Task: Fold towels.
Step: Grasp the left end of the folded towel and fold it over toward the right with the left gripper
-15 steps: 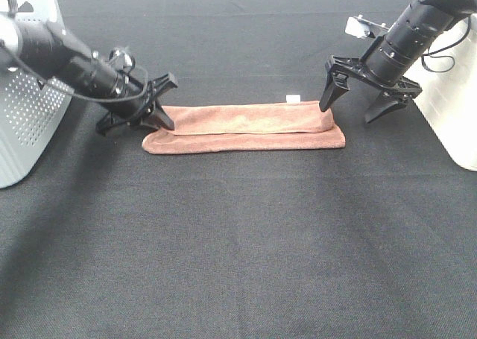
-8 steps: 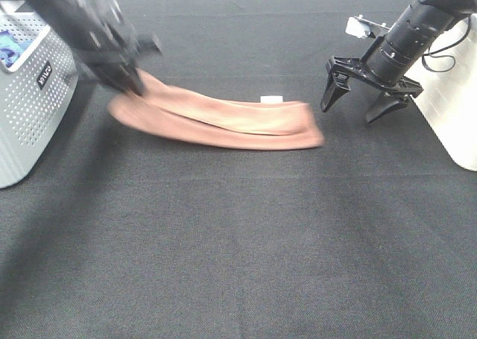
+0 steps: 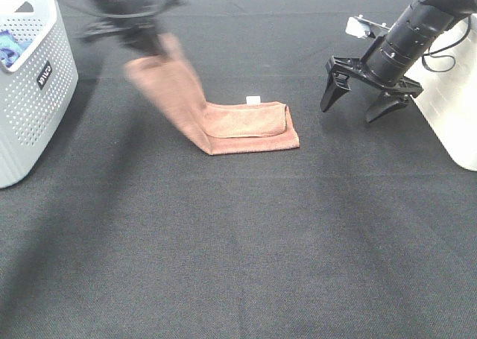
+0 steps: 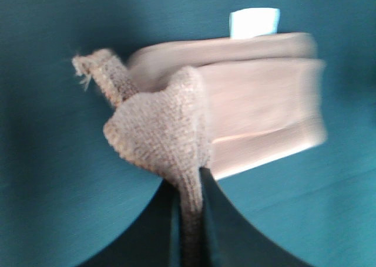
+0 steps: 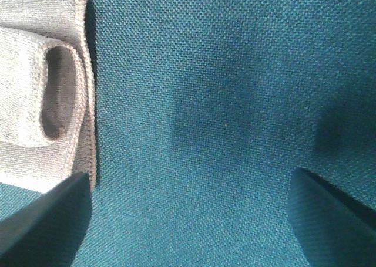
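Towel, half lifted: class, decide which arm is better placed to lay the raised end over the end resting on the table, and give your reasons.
Left. The left hand is shut on the towel at its raised end; the right hand hangs open beside the resting end, touching nothing.

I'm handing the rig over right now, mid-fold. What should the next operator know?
Left gripper: shut on the towel's left end, holding it above the table.
Right gripper: open, empty, hovering just right of the towel.
Towel: its right part lies flat on the table.
Done: folded lengthways into a strip.
To do: probably lay the held end over the right end, then release.
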You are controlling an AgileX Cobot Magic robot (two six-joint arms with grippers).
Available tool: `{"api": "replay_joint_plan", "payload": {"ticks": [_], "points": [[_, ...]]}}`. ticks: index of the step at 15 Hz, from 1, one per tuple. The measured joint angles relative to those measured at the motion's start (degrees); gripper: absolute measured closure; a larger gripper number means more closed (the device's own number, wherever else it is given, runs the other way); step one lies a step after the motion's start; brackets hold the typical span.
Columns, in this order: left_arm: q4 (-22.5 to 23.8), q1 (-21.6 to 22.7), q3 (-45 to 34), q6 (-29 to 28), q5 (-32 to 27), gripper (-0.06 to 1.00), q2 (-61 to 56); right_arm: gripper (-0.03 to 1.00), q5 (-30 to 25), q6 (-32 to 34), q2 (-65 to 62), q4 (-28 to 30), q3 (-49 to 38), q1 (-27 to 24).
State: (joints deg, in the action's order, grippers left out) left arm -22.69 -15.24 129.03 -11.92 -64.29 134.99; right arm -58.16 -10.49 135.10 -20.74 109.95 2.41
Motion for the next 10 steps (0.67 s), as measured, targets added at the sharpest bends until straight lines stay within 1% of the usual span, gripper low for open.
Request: {"api": "replay_joint_plan", "payload": {"ticks": [2,3,4,8,10], "points": [[-0.6,-2.5,0.0,-1.4,4.9,0.91,0.1,0.12,0.0,0.0,0.0,0.0,0.0,0.0],[-1.1,-3.5,0.0,-2.1,6.2,0.91,0.6,0.12,-0.1,0.0,0.0,0.0,0.0,0.0],[-1.1,-3.5,0.0,-2.1,6.2,0.91,0.6,0.12,-0.1,0.0,0.0,0.0,0.0,0.0],[-6.9,-6.5,0.1,-3.3,11.2,0.91,6.4,0.12,-0.1,0.0,0.0,0.0,0.0,0.0],[-8.6,-7.8,0.1,-3.6,14.3,0.91,8.9,0.12,-0.1,0.0,0.0,0.0,0.0,0.0]]}}
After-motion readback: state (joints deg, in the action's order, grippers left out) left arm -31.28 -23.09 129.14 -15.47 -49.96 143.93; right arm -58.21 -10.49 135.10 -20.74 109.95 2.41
